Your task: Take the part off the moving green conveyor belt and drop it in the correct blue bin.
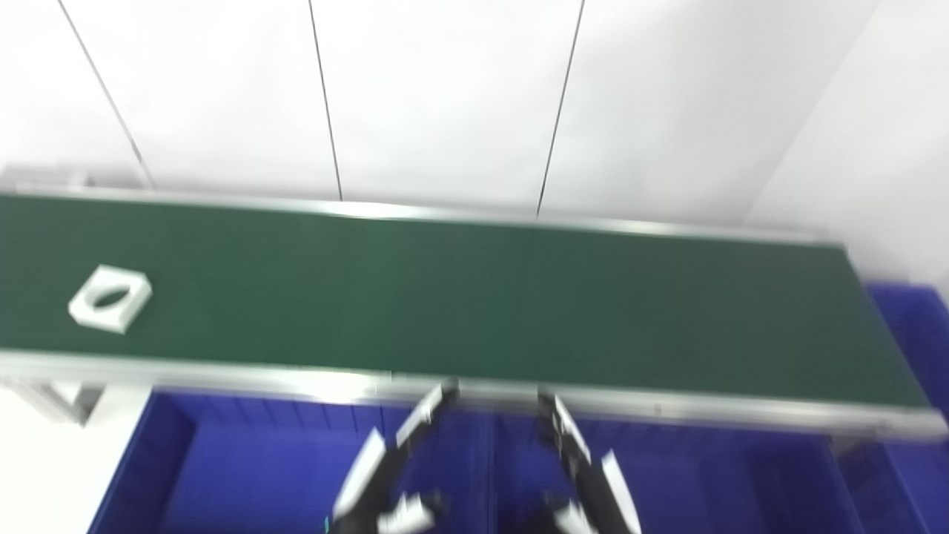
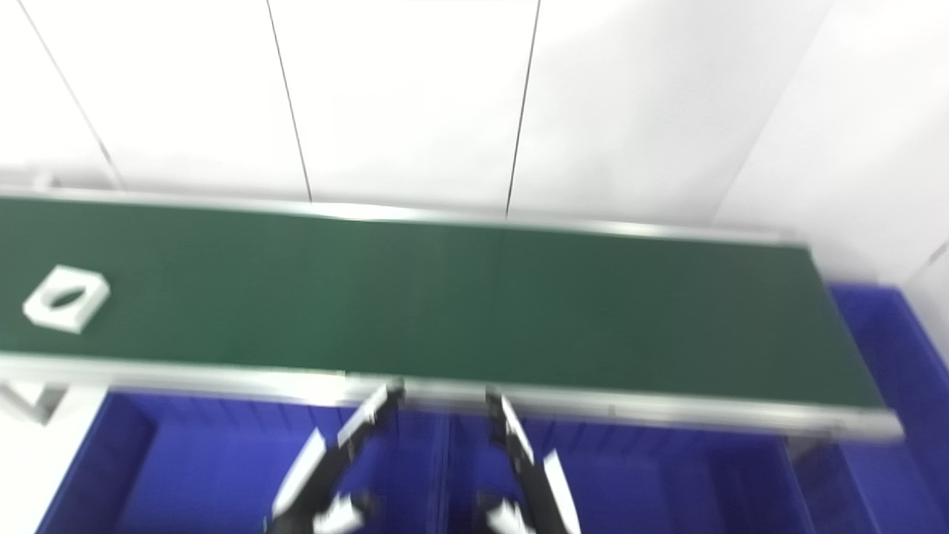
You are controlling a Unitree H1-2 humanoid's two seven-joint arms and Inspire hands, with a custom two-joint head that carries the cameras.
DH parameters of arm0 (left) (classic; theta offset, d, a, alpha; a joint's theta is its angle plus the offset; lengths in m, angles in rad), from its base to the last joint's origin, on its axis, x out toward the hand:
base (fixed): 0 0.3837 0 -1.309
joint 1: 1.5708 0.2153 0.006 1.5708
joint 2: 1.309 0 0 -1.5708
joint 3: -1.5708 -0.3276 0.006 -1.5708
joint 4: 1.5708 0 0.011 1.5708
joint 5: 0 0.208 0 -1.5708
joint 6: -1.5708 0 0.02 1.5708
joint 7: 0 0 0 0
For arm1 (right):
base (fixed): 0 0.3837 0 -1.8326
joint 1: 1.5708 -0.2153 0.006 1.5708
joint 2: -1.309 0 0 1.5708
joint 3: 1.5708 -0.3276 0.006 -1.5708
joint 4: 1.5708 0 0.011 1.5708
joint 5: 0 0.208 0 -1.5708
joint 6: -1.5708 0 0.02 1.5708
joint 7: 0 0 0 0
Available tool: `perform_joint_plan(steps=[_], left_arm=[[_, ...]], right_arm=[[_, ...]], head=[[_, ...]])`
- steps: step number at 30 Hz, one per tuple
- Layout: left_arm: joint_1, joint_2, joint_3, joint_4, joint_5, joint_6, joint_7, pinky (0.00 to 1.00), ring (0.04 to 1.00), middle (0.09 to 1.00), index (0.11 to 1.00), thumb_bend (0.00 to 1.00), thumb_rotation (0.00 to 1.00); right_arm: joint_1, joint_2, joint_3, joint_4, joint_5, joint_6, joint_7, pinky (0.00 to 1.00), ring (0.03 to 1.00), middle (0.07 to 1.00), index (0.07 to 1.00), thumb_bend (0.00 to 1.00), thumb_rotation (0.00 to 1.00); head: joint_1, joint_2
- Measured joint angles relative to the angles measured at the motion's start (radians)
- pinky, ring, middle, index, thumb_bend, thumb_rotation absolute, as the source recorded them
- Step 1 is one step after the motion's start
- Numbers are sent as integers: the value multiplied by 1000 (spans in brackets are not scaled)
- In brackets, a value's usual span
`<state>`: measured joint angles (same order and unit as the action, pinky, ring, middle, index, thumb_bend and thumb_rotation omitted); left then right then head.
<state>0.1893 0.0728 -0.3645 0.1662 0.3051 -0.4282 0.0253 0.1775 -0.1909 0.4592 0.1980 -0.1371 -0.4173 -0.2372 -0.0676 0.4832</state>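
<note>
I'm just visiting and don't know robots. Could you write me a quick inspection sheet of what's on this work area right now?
Surface: green conveyor belt with metal side rails, running left to right across the view.
Job's things: one white part, blocky with an oval hole, lying on the belt at its far left. Blue bins sit below the belt's near rail, another blue bin at the belt's right end.
Clutter: nothing seen.
Hands: left hand and right hand are low over the bins, fingers apart, holding nothing; the image is blurred.
Cables: nothing seen.
Surroundings: white panelled wall behind the belt.
</note>
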Motion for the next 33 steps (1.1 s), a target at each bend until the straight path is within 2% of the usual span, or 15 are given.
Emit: perform_joint_plan(steps=[6, 18, 20, 22, 25, 26, 33], left_arm=[[-12, 0, -12, 9, -2, 0, 25, 848, 924, 938, 922, 904, 965], [-13, 0, -15, 9, 0, 0, 29, 848, 919, 936, 923, 896, 962], [-13, 0, -15, 9, 0, 0, 29, 853, 925, 941, 927, 896, 961], [-13, -2, -15, 9, 0, 0, 29, 862, 934, 946, 928, 893, 952], [-13, -10, -13, 11, 0, 0, 26, 864, 938, 949, 929, 901, 944], [-14, -14, -13, 13, 1, 0, 26, 858, 937, 948, 928, 905, 944], [-23, -43, -24, 44, 40, 0, 28, 857, 928, 943, 925, 888, 912]], right_arm=[[3, -7, -1, 2, 9, 0, 2, 893, 951, 990, 972, 931, 954], [4, -2, -10, 1, 29, 0, 16, 912, 954, 993, 967, 952, 943], [6, -1, -14, 0, 34, 0, 25, 914, 958, 996, 970, 954, 947], [9, 0, -22, -2, 37, 0, 30, 920, 969, 1000, 985, 944, 964], [14, -5, -35, -13, 39, 0, 42, 928, 973, 1000, 994, 931, 980], [15, -8, -39, -17, 41, 0, 47, 935, 973, 1000, 995, 932, 983], [15, -22, -78, -18, 64, 0, 88, 949, 974, 1000, 1000, 914, 1000]], head=[[18, 1], [23, 15], [37, 17], [101, 29], [132, 31], [165, 31], [219, 26]])
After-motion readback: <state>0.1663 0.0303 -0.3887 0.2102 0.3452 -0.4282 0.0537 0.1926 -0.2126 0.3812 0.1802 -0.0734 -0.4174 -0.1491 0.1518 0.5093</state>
